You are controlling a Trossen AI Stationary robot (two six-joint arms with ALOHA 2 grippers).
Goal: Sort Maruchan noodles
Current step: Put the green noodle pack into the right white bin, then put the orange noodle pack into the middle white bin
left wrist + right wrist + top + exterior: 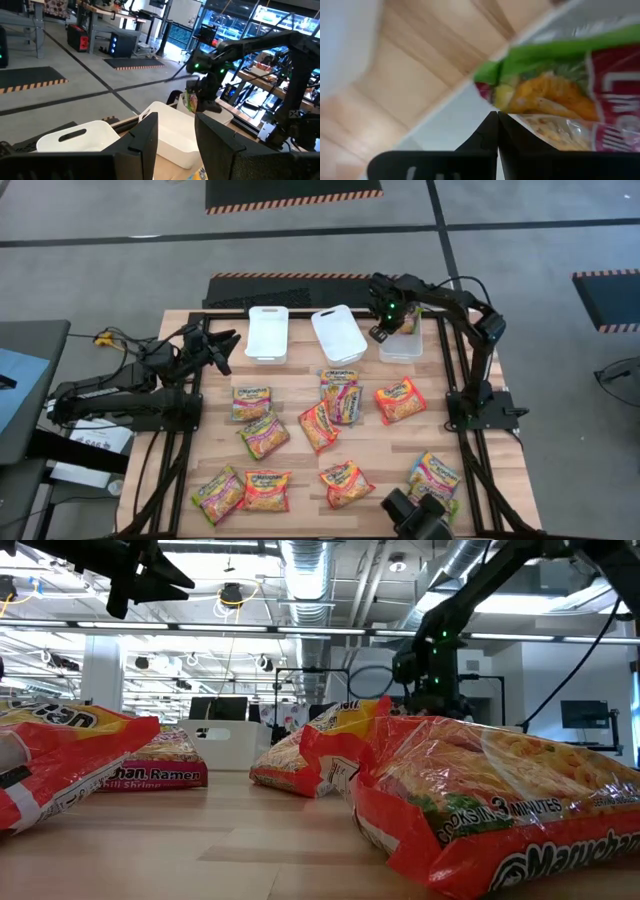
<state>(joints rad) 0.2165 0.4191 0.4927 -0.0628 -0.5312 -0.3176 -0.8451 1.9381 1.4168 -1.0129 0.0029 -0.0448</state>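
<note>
Wooden table: right gripper (386,330), shut on a green-edged packet (555,95), hangs over the bin (402,346); lower before opening.

We read "Maruchan" and "cooks in 3 minutes" on the nearest noodle packet (500,805) in the low view, and "Ramen" on a farther packet (165,768) on the table (220,840).
</note>
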